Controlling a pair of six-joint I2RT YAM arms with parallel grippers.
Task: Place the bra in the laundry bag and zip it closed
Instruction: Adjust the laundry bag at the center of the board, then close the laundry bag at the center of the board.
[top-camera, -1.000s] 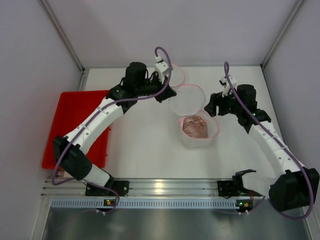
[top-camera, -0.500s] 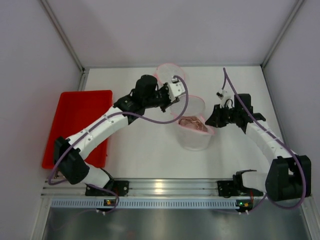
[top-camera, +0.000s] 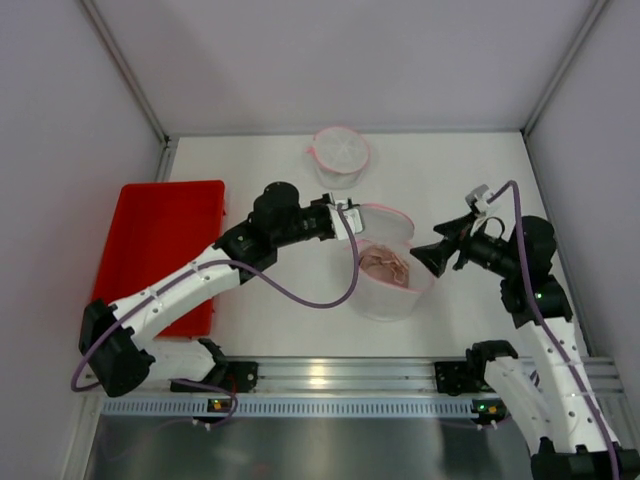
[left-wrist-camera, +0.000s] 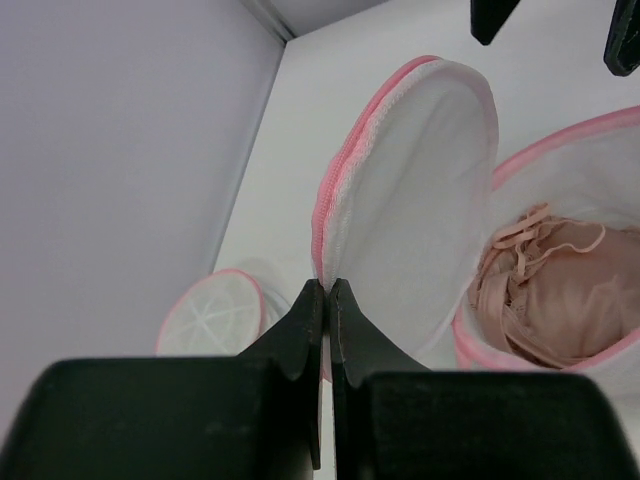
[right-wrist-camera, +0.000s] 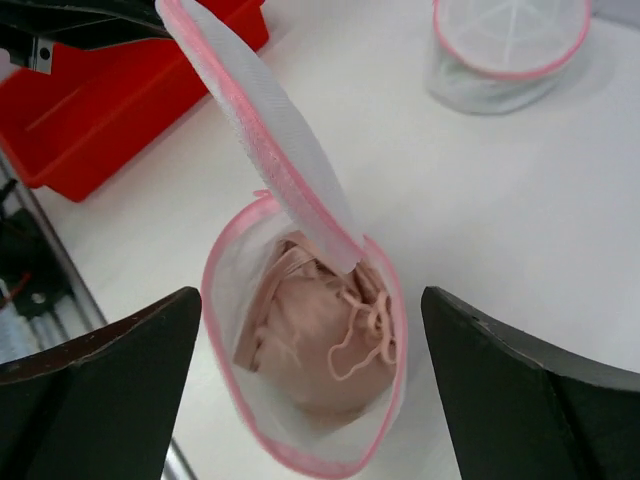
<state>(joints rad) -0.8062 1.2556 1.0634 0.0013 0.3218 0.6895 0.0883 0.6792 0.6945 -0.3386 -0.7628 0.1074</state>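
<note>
**A:** Where do we find the crumpled peach lace bra (top-camera: 385, 265)?

**B:** Inside the round white mesh laundry bag with pink trim (top-camera: 388, 303), at the middle of the tabletop. Our left gripper (left-wrist-camera: 327, 290) is pinched on its circular lid flap (left-wrist-camera: 420, 200), holding it upright to expose the mouth. Our right gripper (top-camera: 428, 255) stands spread and empty just beside the bag, probably for zipping.

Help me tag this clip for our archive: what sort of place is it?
Probably a robotics lab test cell, not a home: plain pale panel walls box in a white table, an aluminium mounting rail lines its near edge, and the pink-trimmed white mesh laundry bag looks like a prop.
</note>
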